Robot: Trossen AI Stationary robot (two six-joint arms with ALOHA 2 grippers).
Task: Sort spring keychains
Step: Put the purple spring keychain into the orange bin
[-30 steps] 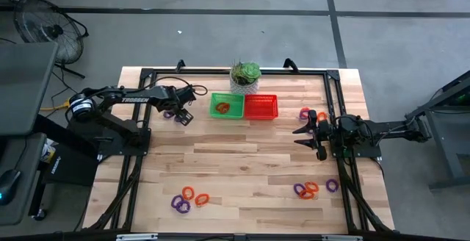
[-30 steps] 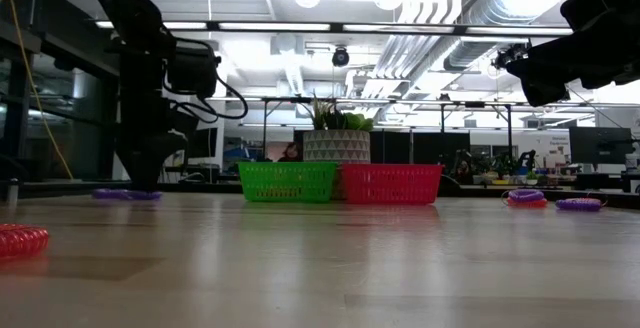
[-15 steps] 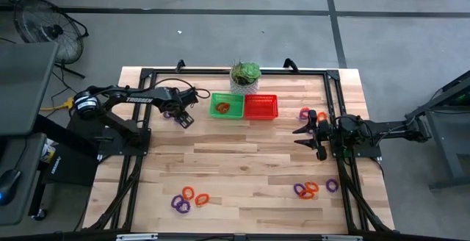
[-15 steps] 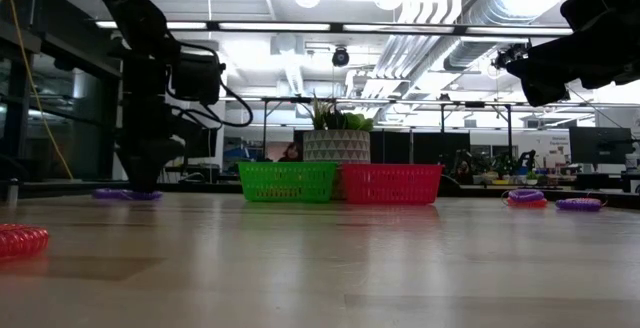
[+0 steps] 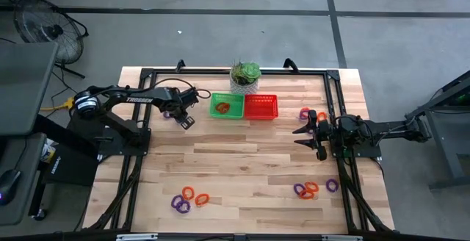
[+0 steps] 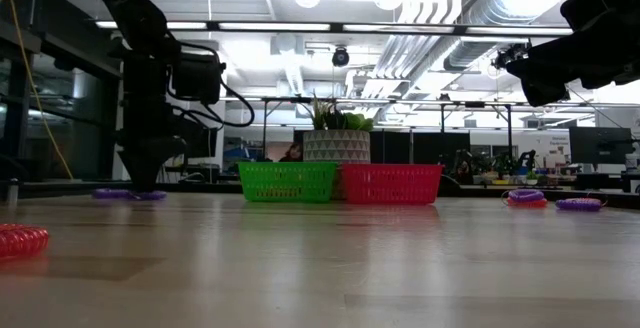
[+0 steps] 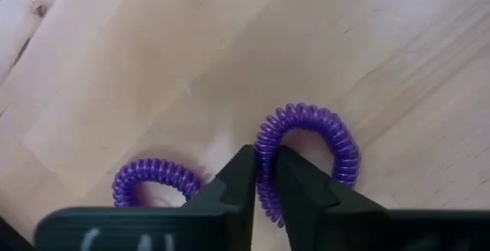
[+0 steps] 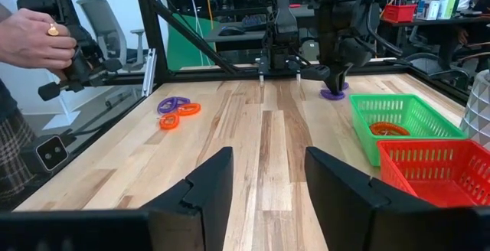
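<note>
On the left side of the pale, grain-streaked wooden table (image 5: 242, 145), the left gripper (image 7: 264, 176) is pressing down at the tabletop just left of the green mesh basket (image 5: 227, 106). Its dark fingers are pinching together on the ribbed coil of a purple spring keychain (image 7: 314, 148), which is bending out in an arch from between the tips. A second purple keychain (image 7: 153, 180) is lying just beside it on the wood, its lower part cut off behind the finger. From overhead the gripper is hiding both coils almost entirely.

Further right, the green mesh basket is holding one orange keychain (image 5: 223, 108), and the red mesh basket (image 5: 261, 106) is touching its right side. A potted plant (image 5: 245, 75) in a ribbed white pot is standing just behind the two baskets. Near the front edge a cluster of orange and purple coils (image 5: 189, 198) is lying loose.

On the right, the right gripper (image 5: 307, 137) is hovering above the table with its fingers partly open and gripping nothing. Another group of coils (image 5: 309, 114) is sitting just behind it, partly hidden by the arm, and a front-right cluster (image 5: 313, 189) is resting well apart. A person's hand (image 8: 37, 38) is showing at the edge of the right wrist view, cut off at the frame
</note>
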